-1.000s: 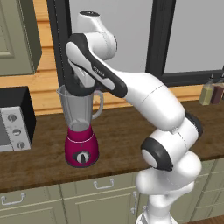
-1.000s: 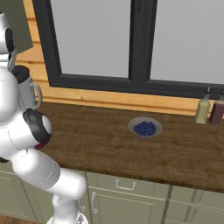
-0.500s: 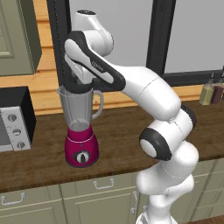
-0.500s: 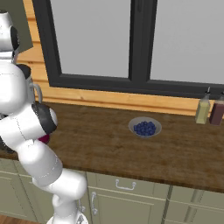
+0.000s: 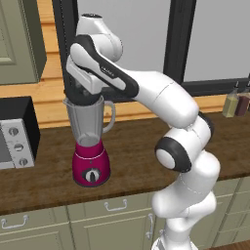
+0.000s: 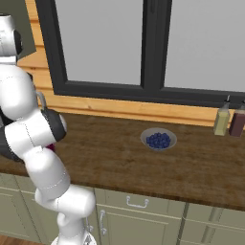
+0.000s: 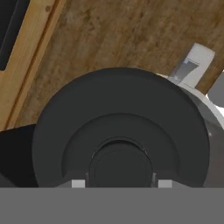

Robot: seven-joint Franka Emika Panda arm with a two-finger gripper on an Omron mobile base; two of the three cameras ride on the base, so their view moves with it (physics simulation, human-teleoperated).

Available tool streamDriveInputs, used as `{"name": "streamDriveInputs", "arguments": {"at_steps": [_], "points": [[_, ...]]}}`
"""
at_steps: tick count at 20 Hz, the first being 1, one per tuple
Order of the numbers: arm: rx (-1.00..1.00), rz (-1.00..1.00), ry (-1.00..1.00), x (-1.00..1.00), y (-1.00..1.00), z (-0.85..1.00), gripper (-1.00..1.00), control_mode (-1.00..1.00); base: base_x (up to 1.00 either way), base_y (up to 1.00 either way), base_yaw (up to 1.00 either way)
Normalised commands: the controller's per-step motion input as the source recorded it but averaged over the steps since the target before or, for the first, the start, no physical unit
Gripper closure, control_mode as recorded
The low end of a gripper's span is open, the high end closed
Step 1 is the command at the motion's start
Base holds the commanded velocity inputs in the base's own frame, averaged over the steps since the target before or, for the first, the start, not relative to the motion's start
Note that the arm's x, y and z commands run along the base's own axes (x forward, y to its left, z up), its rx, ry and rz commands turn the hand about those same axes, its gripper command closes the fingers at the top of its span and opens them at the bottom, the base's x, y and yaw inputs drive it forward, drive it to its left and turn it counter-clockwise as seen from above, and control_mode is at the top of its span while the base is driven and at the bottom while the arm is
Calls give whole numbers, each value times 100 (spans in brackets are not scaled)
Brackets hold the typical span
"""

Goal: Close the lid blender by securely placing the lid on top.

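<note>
The blender [image 5: 91, 165] stands on the wooden counter, a clear jar on a magenta base with a black dial. My gripper [image 5: 82, 95] sits right at the jar's mouth, the dark lid over the top. In the hand view the black round lid [image 7: 120, 127] lies directly below, off-centre over the jar, whose clear rim [image 7: 206, 114] peeks out at the right. My gripper [image 7: 121, 183] is shut on the lid's raised centre knob, one fingertip on each side. A sliver of the magenta base [image 6: 50, 147] shows behind my arm.
A silver-and-black toaster oven [image 5: 14, 134] stands close on the blender's left. A bowl of blueberries [image 6: 158, 139] sits mid-counter to the right, and two bottles [image 6: 222, 119] stand by the window ledge. A dark window frame [image 5: 63, 44] rises behind the blender.
My elbow and forearm have swung out to the right and higher. The hand has stayed at the jar's mouth, and the blender has not moved.
</note>
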Motion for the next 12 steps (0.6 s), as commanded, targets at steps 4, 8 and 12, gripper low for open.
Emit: {"name": "streamDriveInputs", "arguments": {"at_steps": [4,8,12], "points": [[0,5,0,0,-7,-6,100,-100,0,0,0],[0,3,0,0,-1,-13,100,-100,0,0,0],[0,4,1,0,0,-22,100,-100,0,0,0]]}}
